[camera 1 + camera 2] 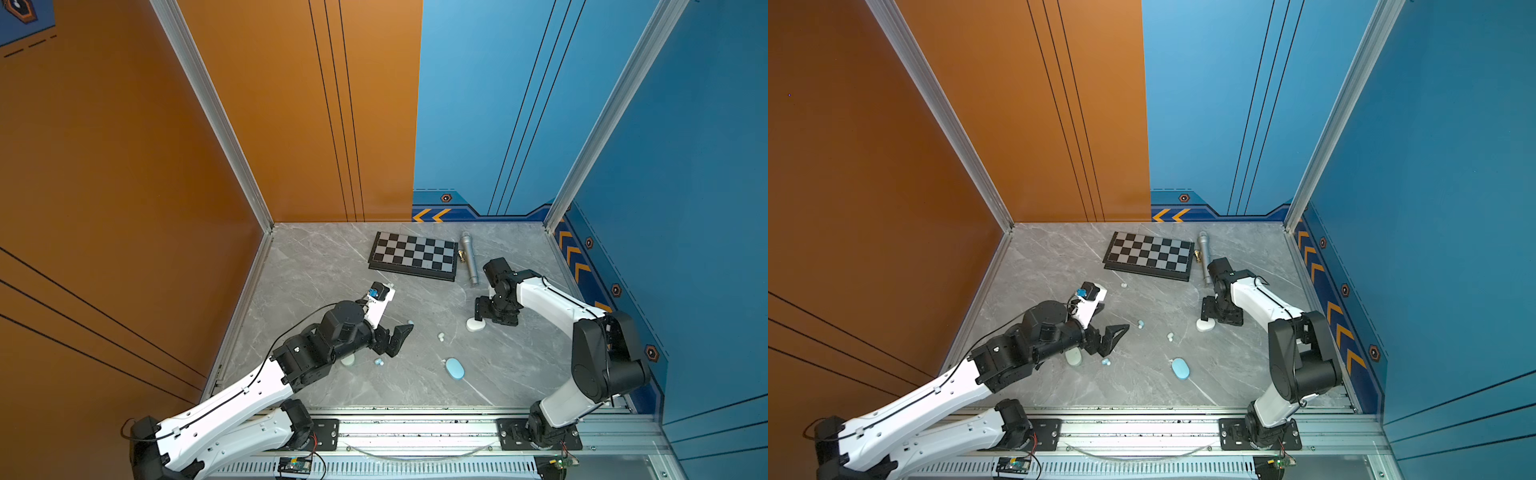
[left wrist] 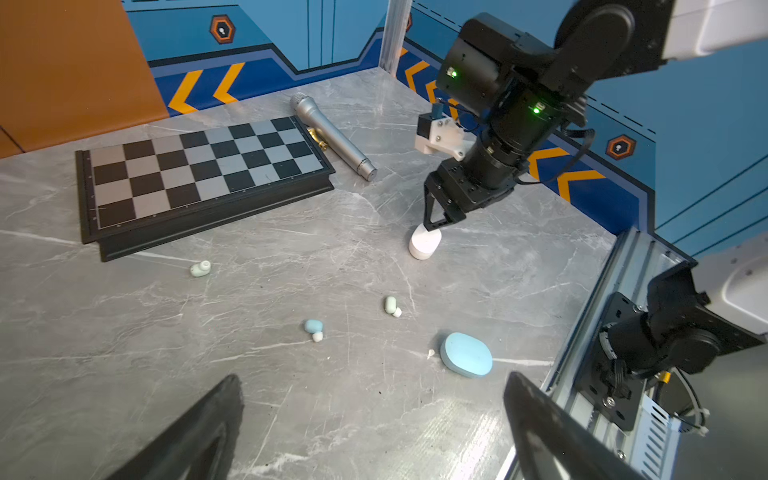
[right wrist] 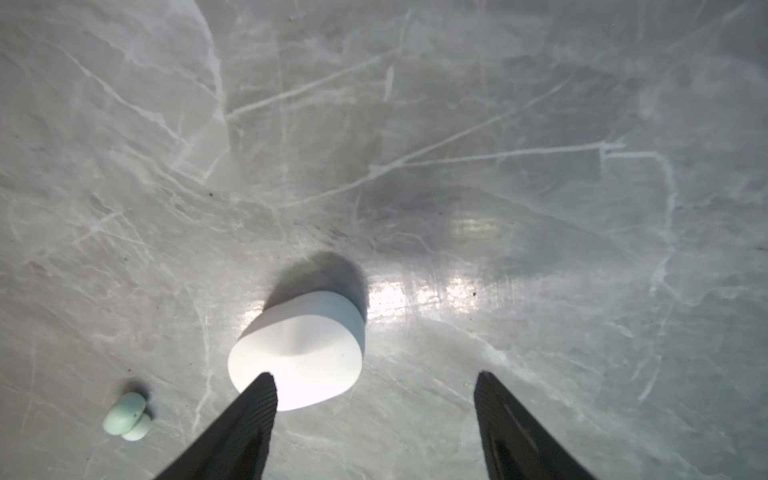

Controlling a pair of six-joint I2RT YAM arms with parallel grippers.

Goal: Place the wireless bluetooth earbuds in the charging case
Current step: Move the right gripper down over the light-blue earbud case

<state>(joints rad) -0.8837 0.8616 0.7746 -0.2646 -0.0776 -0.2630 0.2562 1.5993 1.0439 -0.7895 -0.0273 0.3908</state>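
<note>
Surface: grey marble tabletop [image 1: 332,266] is carrying everything, with orange and blue walls behind.
Earbuds: the wireless bluetooth earbuds [image 2: 313,329] are lying loose mid-table, mint and blue, none in a case.
Right claw: I'm keeping the right gripper [image 3: 374,377] released, one finger at the white case [image 3: 297,353], which is lying flat on the table; I'm judging the finger is still moving above it.
Left claw: the left gripper [image 2: 372,379] is hovering spread wide and empty, probably lining up on a bud.
Blue case [image 2: 466,354]: lying shut, untouched.
</note>
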